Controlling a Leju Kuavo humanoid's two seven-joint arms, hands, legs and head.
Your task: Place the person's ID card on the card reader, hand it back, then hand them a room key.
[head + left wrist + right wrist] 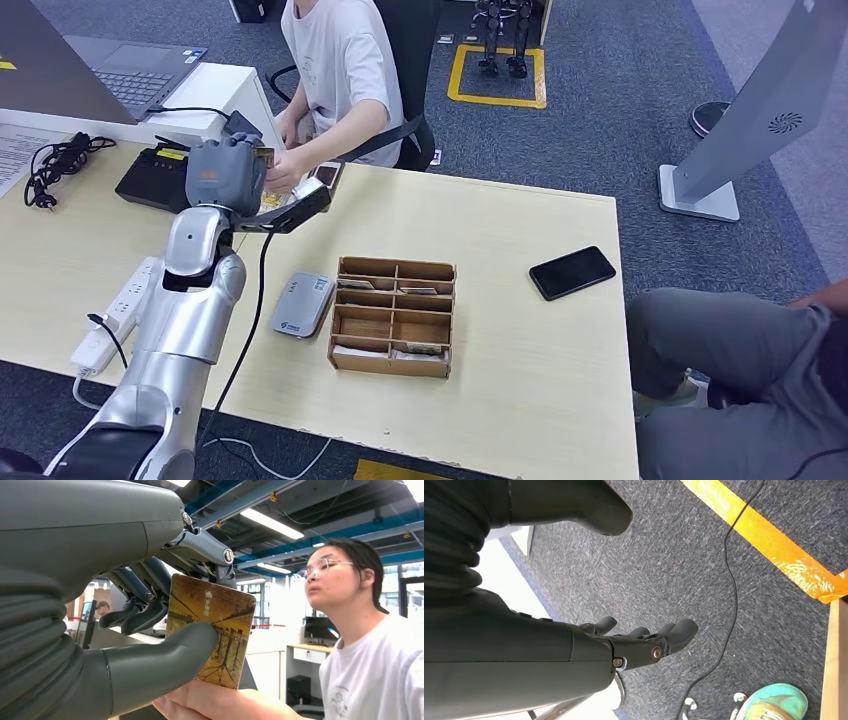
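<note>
The right hand (644, 642) hangs low beside the robot over the carpet, fingers loosely apart and holding nothing; it looks parked out of the way.

On the surface (520, 250) the reader (302, 304) lies just beside the tray (393, 316), both within easy reach of the left arm, which stretches forward across the surface toward the seated person (340, 70).

At the far edge the left hand (226, 176) is raised with the card (212, 630) pinched upright between thumb and fingers. The person's hand (220, 702) touches the card's lower edge, so this is likely a handover; whether giving or taking I cannot tell.
</note>
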